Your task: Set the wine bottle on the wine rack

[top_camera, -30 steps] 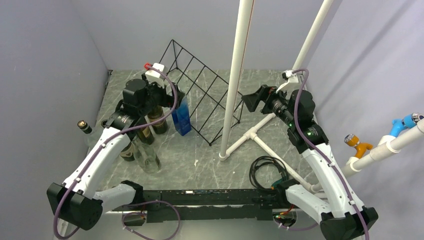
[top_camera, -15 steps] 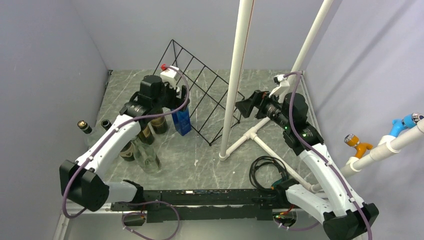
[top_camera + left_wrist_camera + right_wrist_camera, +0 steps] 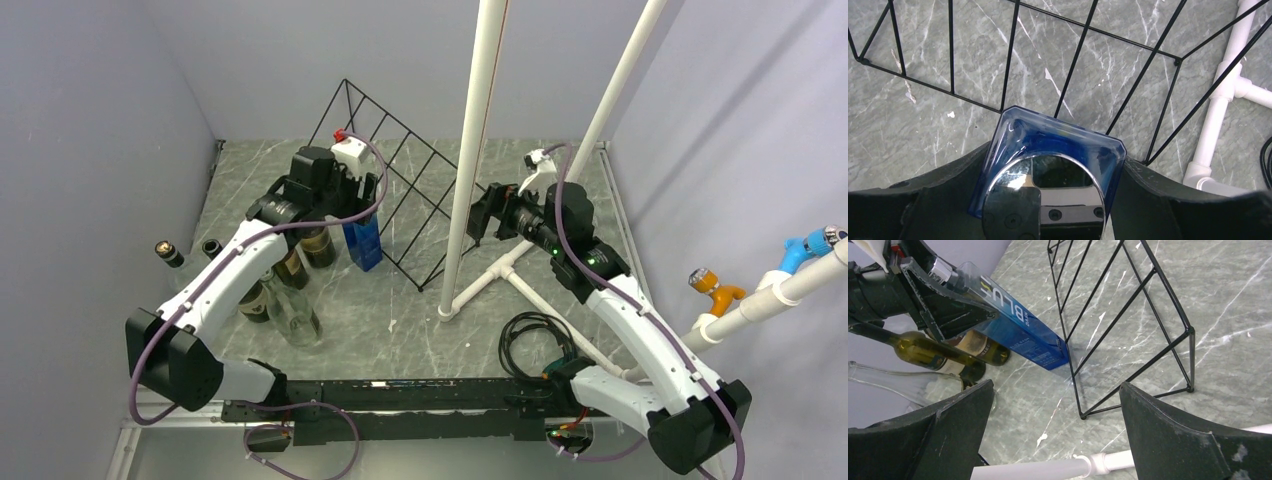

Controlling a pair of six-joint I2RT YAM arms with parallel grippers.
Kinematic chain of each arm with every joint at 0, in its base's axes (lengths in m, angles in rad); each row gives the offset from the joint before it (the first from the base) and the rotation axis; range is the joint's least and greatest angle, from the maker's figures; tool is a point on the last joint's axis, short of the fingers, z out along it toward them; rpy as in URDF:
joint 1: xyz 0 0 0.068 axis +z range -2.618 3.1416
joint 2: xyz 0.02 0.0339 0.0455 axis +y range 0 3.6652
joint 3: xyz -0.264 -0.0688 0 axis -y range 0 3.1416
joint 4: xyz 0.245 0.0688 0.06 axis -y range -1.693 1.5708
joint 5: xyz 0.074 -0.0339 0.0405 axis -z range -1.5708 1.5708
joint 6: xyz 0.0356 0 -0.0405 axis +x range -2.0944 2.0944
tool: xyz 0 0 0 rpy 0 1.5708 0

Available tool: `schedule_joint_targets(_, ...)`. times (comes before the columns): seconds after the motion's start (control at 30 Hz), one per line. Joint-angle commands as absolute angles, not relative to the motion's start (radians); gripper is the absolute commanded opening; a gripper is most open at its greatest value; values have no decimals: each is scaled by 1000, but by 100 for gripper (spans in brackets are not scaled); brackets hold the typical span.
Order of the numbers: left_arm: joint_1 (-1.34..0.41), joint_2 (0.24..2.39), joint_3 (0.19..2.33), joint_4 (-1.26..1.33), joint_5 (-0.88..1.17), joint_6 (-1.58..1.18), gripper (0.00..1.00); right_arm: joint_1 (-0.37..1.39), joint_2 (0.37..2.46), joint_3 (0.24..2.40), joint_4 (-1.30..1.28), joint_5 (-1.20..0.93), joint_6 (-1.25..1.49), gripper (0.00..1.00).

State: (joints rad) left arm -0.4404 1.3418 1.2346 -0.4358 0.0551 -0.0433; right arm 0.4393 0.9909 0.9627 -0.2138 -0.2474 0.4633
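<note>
A blue square bottle (image 3: 363,240) with a silver cap stands upright at the front foot of the black wire wine rack (image 3: 416,135). My left gripper (image 3: 352,195) comes down over its top. In the left wrist view the left gripper (image 3: 1055,157) has a finger pressed against each side of the blue bottle (image 3: 1058,142), with the wine rack's bars (image 3: 1076,57) just beyond. My right gripper (image 3: 480,215) hovers open to the right of the rack. In the right wrist view, the right gripper (image 3: 1054,390) holds nothing and faces the blue bottle (image 3: 1018,335) and the rack (image 3: 1117,317).
Dark green wine bottles (image 3: 318,245) and a clear bottle (image 3: 295,320) crowd just left of the blue one. Two more bottle necks (image 3: 168,252) stand near the left wall. A white upright pipe (image 3: 470,150), floor pipes (image 3: 520,285) and a black cable coil (image 3: 535,335) lie right of the rack.
My left gripper has come down over the blue bottle, and its jaws have come in against the bottle's sides. My right gripper has moved left toward the rack.
</note>
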Motion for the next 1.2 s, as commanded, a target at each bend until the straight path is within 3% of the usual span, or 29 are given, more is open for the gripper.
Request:
schedule_joint_targets(0.0, -445, 1369, 1316, -484, 37, -26, 58, 464, 1006, 964, -135, -222, 439, 100)
schedule_joint_targets(0.23, -450, 1342, 1315, -482, 59, -31, 31, 506, 1050, 983, -121, -209, 427, 100)
schedule_joint_targets(0.4, -453, 1301, 1321, -480, 85, -48, 2, 534, 1076, 983, -88, -209, 405, 100)
schedule_joint_targets(0.73, -453, 1204, 1343, -489, 63, -169, 0, 564, 1163, 1000, -7, -283, 341, 100)
schedule_joint_targets(1.17, -455, 1135, 1339, -455, 129, -185, 0, 579, 1084, 958, -53, -39, 393, 100)
